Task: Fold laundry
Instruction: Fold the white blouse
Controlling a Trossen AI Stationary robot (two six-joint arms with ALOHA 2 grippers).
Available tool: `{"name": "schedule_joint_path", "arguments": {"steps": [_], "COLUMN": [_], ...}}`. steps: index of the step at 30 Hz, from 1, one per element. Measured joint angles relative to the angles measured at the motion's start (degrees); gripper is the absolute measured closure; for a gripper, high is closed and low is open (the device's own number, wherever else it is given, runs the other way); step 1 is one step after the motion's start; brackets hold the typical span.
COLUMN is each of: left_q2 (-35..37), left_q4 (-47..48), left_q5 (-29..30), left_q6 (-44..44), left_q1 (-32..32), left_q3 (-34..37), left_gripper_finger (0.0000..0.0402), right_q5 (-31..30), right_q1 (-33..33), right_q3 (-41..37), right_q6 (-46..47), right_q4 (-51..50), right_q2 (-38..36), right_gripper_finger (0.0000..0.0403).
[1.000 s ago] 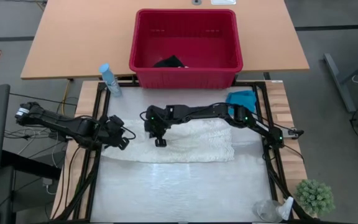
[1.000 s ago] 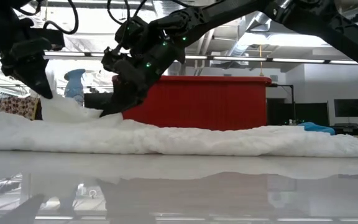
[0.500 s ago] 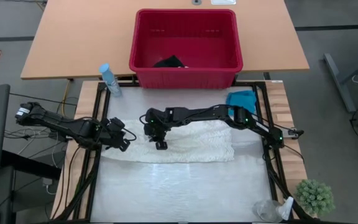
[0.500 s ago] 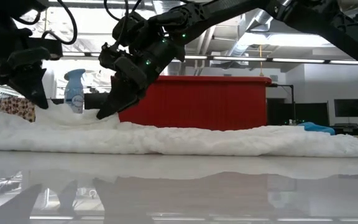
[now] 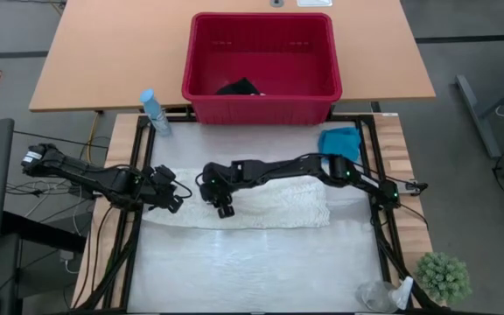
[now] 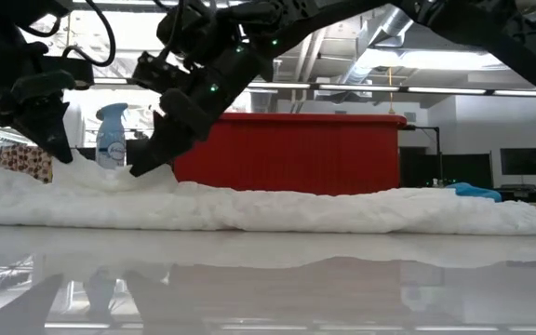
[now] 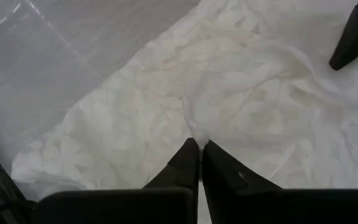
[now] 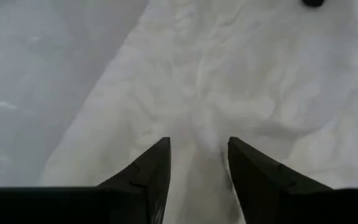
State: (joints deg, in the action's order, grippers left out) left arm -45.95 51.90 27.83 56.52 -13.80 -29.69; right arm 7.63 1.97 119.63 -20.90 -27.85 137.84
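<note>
Crumpled cream-white lacy cloth [image 5: 261,203] spread in a long soft strip across the glossy table [image 5: 252,271]. Left gripper [image 7: 197,148] pinched shut on a raised fold at its left end. Right gripper [image 8: 197,152] parted, poised over the wrinkled fabric nearby, holding nothing.
</note>
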Motion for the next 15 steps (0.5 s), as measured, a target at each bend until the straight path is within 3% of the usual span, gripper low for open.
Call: {"name": "schedule_joint_path", "arguments": {"steps": [5, 15], "left_q2": [0.0, 0.0], "left_q4": [0.0, -0.04], "left_q5": [0.01, 0.15], "left_q6": [-0.29, -0.31], "left_q1": [0.0, 0.0], "left_q3": [0.0, 0.0], "left_gripper_finger": [0.0401, 0.0401], "right_q5": [-4.81, -6.74], "right_q1": [-1.24, -2.46], "right_q3": [0.01, 0.01], "right_q6": [-2.08, -2.08], "right_q4": [0.54, 3.36], "right_q2": [0.0, 0.02], "right_gripper_finger": [0.0218, 0.0226]}}
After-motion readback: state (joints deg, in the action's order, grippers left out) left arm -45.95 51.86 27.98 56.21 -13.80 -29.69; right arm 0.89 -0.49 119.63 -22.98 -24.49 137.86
